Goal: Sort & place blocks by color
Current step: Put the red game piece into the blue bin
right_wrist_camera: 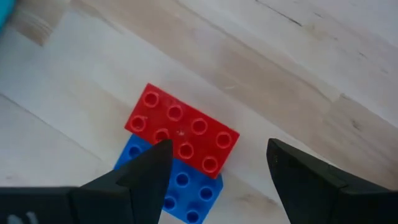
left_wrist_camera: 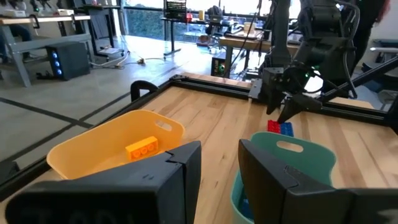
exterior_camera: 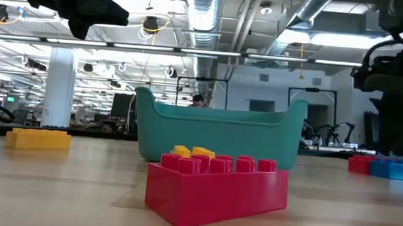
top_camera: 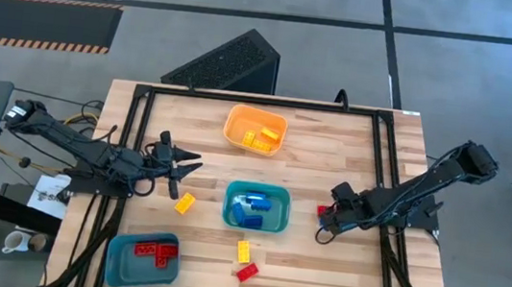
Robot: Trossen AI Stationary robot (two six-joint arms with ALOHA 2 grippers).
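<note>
My right gripper [right_wrist_camera: 219,148] stands open, pointing down over a red block [right_wrist_camera: 181,135] that lies flat on the table against a blue block [right_wrist_camera: 180,185], right of the teal bin [top_camera: 278,225]. One finger stands at the red block's near corner and the other beyond its far end; I see no touch. My left gripper [top_camera: 183,164] hovers mostly shut and level at the table's left, with nothing between its fingers [left_wrist_camera: 186,163]. Loose on the table lie a yellow block [top_camera: 185,203], another yellow block [top_camera: 244,250] and a red block [top_camera: 247,272].
The orange bin [top_camera: 240,115] at the far middle holds yellow blocks, the teal bin holds blue blocks, and the blue bin [top_camera: 119,261] at the near left holds red blocks. A black frame [top_camera: 261,100] borders the table. Bare wood lies right of the teal bin.
</note>
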